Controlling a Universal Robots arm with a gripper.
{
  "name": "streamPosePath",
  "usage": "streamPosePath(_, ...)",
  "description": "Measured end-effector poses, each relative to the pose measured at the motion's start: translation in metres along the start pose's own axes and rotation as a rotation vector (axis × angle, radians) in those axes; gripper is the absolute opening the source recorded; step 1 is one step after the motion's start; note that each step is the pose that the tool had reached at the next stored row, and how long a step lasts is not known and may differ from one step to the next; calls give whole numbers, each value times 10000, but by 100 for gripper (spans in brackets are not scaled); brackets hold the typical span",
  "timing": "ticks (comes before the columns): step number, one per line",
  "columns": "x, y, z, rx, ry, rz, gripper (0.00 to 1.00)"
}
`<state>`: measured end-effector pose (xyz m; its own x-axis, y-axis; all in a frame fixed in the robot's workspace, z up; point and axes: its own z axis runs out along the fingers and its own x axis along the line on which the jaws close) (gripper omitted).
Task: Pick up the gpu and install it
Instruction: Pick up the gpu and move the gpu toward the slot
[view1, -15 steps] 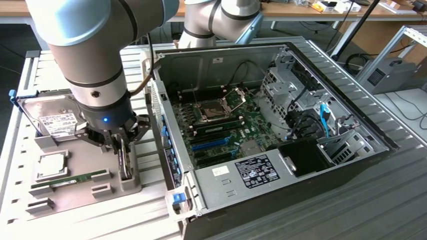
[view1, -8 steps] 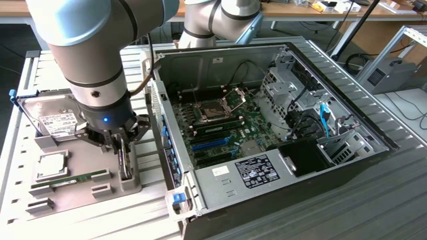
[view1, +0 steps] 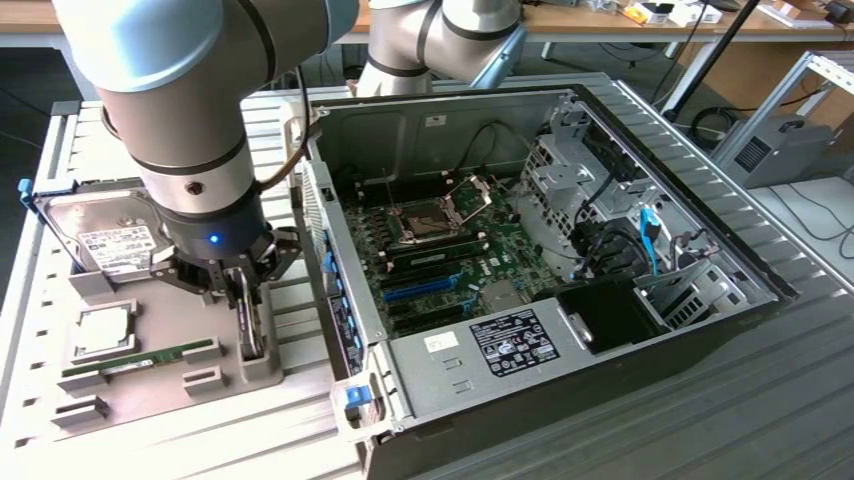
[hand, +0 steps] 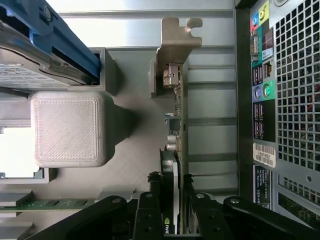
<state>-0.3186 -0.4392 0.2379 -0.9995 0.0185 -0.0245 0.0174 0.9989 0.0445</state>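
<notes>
On the exterior view's left there's the hard drive in the grey tray, then the gpu standing on edge at the tray's right side with the gripper down on it, fingers clamped on both its faces, open PC case just right of that.

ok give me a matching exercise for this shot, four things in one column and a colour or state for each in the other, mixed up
Things:
1. gpu
2. hard drive
3. RAM stick
4. computer case

States:
a. long, narrow, green
b. side open
c. standing on edge, clamped in the gripper
d. white label facing up

Pairs: 1-c, 2-d, 3-a, 4-b
</notes>
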Motion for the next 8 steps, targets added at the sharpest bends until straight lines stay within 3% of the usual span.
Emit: streamPosePath(8,0,0,-3,0,1,-5,27)
